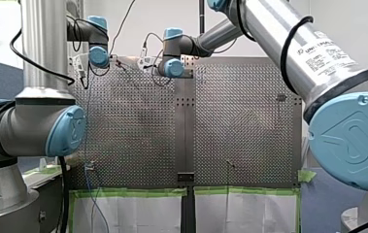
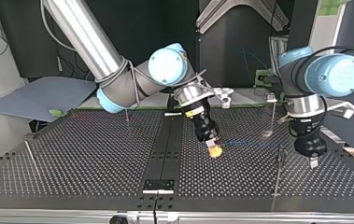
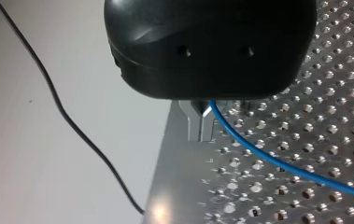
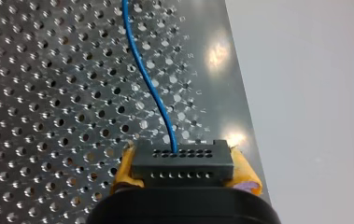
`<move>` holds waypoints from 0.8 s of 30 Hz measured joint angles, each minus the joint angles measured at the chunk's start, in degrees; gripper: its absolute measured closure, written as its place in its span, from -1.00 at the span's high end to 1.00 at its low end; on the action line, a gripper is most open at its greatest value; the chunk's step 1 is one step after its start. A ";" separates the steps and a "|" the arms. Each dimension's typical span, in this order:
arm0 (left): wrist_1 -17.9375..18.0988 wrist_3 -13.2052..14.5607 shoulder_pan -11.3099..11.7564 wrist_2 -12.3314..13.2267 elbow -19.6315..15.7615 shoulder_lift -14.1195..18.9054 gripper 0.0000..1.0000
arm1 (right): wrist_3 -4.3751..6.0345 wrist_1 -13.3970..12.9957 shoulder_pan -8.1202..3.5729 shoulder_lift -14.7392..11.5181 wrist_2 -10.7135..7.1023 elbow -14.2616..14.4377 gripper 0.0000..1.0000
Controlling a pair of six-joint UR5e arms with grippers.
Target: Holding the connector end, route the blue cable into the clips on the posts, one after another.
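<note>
Where my right claw [image 4: 182, 164] sits closest to its own wrist camera, its yellow pads [image 4: 247, 176] pinch a black connector [image 4: 182, 158] from both ends. Out of the connector's upper row of holes comes the blue cable [image 4: 142, 70]. It curves away over the perforated tabletop [image 4: 48, 93], near its edge, and runs out of view.

Close to the left wrist camera hangs the black body of my left claw [image 3: 201, 126]; beyond it the metal fingers [image 3: 194, 125] are pressed together. The cable comes out right at the root of those fingers and slants away low over the tabletop. Whether the fingers nip it I cannot tell. Off the tabletop's edge a thin black cord [image 3: 72, 126] crosses a pale surface.

Seen in the top view, a front post [image 2: 278, 175] stands nearest, toward the view's right. Just behind it and to its right, my left claw points straight down, its tip just above the tabletop. My right claw is near the middle of the tabletop, tilted, yellow pads lowest, well apart from my left claw. Farther back, a back post [image 2: 271, 116] rises between the two arms. The clips on the posts are too small to make out.
</note>
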 joint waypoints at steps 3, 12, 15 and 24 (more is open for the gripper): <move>-0.06 -0.60 0.27 1.33 0.06 -1.28 -1.00 | 0.08 0.02 -0.30 0.01 -0.02 -0.20 -1.00; 0.66 -2.44 0.87 3.65 1.22 -2.52 -1.00 | 0.23 -0.01 -0.94 0.07 -0.22 -0.28 -1.00; 0.72 -3.10 1.07 4.53 1.91 -3.17 -1.00 | 0.42 -0.09 -1.31 0.14 -0.27 -0.28 -1.00; 1.13 -5.18 1.64 6.47 4.92 -6.87 -1.00 | 0.56 -0.34 -2.74 0.52 -1.10 -0.45 -1.00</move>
